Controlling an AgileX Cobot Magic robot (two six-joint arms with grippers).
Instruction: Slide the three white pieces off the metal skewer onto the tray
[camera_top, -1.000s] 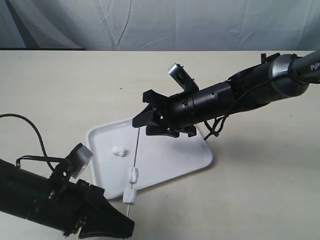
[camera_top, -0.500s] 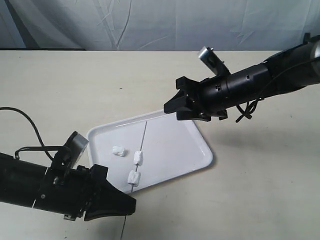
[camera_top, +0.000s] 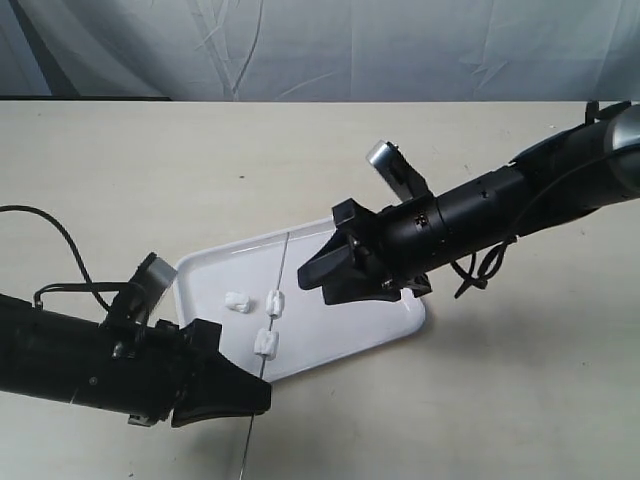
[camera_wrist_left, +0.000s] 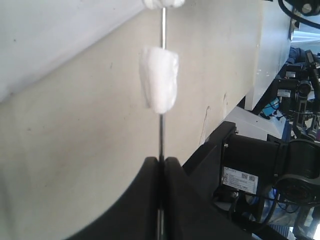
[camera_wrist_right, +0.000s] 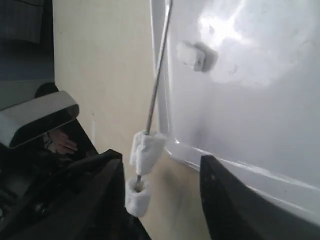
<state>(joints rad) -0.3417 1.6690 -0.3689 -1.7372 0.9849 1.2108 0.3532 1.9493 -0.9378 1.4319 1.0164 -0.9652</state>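
Observation:
My left gripper (camera_top: 262, 395) is shut on the metal skewer (camera_top: 282, 265) well up from its lower end, just off the front rim of the tray (camera_top: 345, 325). The rod slants up over the tray. Two white pieces (camera_top: 265, 343) (camera_top: 275, 301) are threaded on it. In the left wrist view the nearer piece (camera_wrist_left: 160, 80) sits just beyond the closed fingertips (camera_wrist_left: 150, 172). A third white piece (camera_top: 238, 300) lies loose on the tray. My right gripper (camera_top: 312, 270) is open, low over the tray, right of the skewer. In the right wrist view both threaded pieces (camera_wrist_right: 146, 150) lie between its fingers (camera_wrist_right: 100, 195), close to one of them.
The tray lies on a pale table (camera_top: 520, 380) with a grey cloth backdrop (camera_top: 320, 50) behind. A black cable (camera_top: 60, 250) loops beside the left arm. The right arm's body (camera_top: 500, 205) stretches over the table's right side.
The left gripper carried the skewer farther over the tray, so both threaded pieces now lie above it. The right gripper drew back to the upper right, then came down beside the skewer.

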